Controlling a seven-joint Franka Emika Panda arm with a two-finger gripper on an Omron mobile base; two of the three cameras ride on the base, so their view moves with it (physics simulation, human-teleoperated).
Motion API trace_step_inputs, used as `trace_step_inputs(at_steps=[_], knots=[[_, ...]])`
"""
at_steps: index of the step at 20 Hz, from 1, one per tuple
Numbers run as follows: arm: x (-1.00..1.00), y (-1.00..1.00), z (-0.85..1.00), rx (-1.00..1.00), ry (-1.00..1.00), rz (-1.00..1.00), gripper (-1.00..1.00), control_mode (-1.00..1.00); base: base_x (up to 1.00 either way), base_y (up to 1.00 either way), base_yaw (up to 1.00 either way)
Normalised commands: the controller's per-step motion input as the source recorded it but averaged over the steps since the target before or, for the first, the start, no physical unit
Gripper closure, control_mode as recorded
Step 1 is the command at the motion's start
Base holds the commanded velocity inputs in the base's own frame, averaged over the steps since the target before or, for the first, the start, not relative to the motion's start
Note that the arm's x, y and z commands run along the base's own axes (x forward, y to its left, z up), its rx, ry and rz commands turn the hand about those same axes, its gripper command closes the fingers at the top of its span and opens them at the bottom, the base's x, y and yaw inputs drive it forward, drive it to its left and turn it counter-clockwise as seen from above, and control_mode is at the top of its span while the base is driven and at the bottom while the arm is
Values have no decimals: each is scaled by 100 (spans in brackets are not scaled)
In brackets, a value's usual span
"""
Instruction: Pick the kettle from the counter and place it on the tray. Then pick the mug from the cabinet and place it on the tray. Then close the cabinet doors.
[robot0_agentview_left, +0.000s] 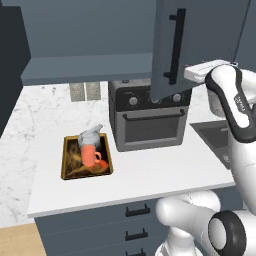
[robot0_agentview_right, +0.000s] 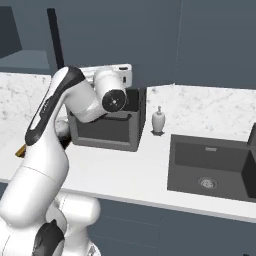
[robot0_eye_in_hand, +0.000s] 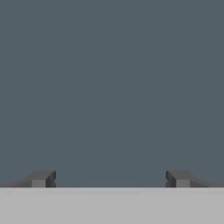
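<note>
Gripper (robot0_eye_in_hand: 109, 178), fingers spread wide and empty, faces a flat grey-blue panel. Left of centre in the left base view, the tray (robot0_agentview_left: 68, 172) already holds mug (robot0_agentview_left: 90, 155) and kettle (robot0_agentview_left: 90, 135), spout toward upper right. Remaining: the cabinet door (robot0_agentview_left: 200, 45), upper right, long axis vertical, stands swung open.

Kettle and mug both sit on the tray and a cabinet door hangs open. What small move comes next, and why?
Probably push the cabinet door further shut: kettle and mug sit on the tray, and the open gripper faces a flat grey-blue panel up close.
</note>
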Motion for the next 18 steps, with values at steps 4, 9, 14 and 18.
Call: trace_step_inputs(at_steps=[4, 9, 14, 18], knots=[[93, 34, 0, -12, 17, -29, -100, -100, 0, 0, 0], [83, 5, -1, -6, 18, -16, -100, -100, 0, 0, 0], [68, -1, -12, -2, 15, -9, -100, -100, 0, 0, 0], [36, 0, -41, -9, 20, -17, -100, -100, 0, 0, 0]])
